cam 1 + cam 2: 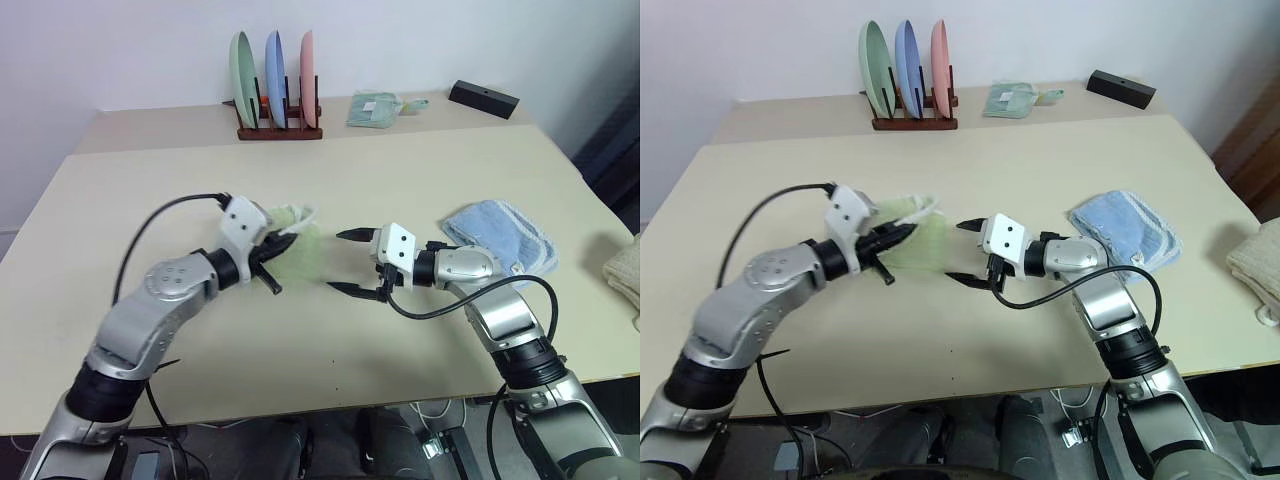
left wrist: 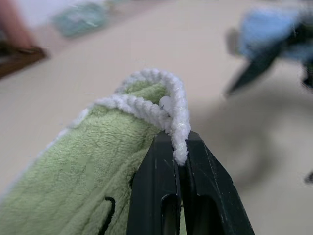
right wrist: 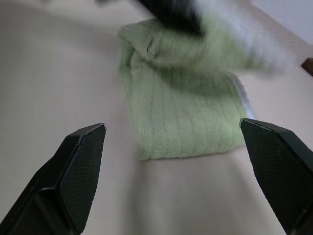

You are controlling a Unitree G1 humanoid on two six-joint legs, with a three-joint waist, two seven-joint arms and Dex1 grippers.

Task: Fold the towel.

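The left gripper (image 2: 180, 161) is clamping the white-edged corner of the green towel (image 1: 923, 243), lifting it above the worktop (image 1: 330, 340); the right gripper (image 1: 352, 262) is hanging beside it, jaws wide apart. Farther back, a wooden rack (image 1: 280, 128) is holding three upright plates (image 1: 273, 68)

You see the towel (image 3: 181, 117) is light green with a white edging and a small dark mark. The other towel (image 1: 500, 235) is light blue. The plates (image 1: 272, 75) are green, blue and pink, on the beige table (image 1: 400, 180).
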